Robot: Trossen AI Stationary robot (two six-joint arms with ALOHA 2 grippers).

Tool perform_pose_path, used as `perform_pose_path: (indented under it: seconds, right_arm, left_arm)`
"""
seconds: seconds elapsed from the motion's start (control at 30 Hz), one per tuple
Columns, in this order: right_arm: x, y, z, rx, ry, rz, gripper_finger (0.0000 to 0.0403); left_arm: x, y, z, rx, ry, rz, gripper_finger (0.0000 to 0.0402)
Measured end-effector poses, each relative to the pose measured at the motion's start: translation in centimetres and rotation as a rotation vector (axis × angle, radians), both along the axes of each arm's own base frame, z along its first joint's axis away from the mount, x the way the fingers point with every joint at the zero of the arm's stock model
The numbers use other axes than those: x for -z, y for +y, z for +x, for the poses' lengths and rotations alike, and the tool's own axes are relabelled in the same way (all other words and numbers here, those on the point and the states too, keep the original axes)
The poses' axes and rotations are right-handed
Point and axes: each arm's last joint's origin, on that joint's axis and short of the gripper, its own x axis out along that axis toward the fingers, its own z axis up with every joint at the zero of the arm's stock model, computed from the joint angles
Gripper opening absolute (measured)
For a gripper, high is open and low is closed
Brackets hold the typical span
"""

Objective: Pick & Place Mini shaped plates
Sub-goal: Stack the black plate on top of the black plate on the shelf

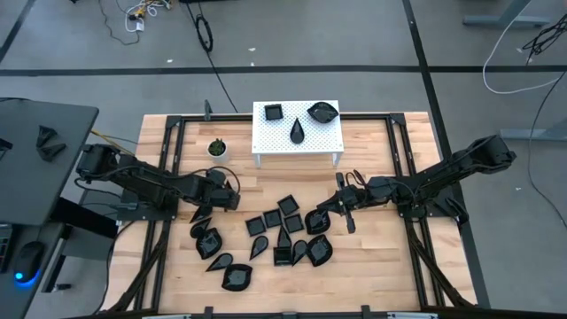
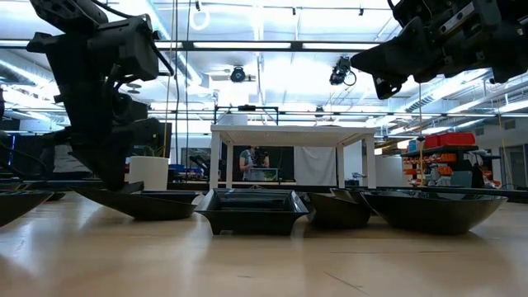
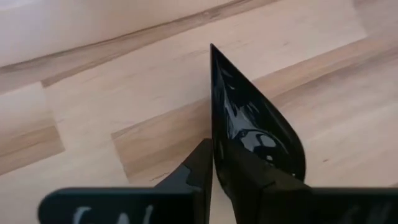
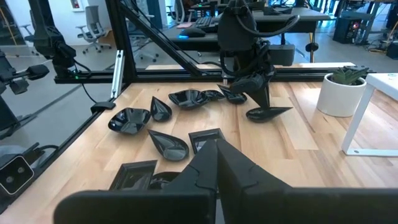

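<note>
While reaching low over the left side of the wooden counter (image 1: 372, 266), left claw (image 1: 202, 213) pinching the rim of a black teardrop plate (image 3: 249, 118), fingers (image 3: 196, 168) drawn nearly together with the dish's edge between them. Plate lying with its pointed tip aimed away from the wrist, sitting at the left edge of the scatter and, by the low view, resting on the wood or just off it — cannot tell which. Remaining mini shaped plates (image 1: 275, 237) lying spread across the middle of the counter, squares and leaf forms close together, a few touching. Right claw (image 1: 344, 208) hovering above the right edge of that cluster, fingers pressed shut and gripping nothing. Three more black dishes sitting on top of the white perforated stand (image 1: 298, 133) at the far middle of the counter, with a small white plant pot (image 1: 217, 149) standing just beside the stand's left end.
</note>
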Motion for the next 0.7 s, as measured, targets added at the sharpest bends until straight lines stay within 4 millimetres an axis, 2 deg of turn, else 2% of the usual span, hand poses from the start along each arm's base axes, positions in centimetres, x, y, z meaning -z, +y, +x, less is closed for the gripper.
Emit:
perform_pose_path:
  seconds: [0.13,0.37,0.6,0.7]
  right_arm:
    - [0.0,0.0,0.0,0.000,0.000,0.000,0.0007]
    - [0.0,0.0,0.0,0.000,0.000,-0.001,0.0007]
    - [0.0,0.0,0.0,0.000,-0.001,-0.001,0.0007]
    - [0.0,0.0,0.0,0.000,-0.001,-0.001,0.0007]
  left_arm:
    - [0.0,0.0,0.1,-0.018,-0.019,-0.006,0.0033]
    - [2.2,0.1,-0.8,-0.033,-0.138,-0.015,0.0033]
    - [1.8,0.1,-0.9,-0.036,-0.172,-0.022,0.0031]
    - [1.4,-0.1,-0.9,-0.013,-0.200,-0.015,0.0018]
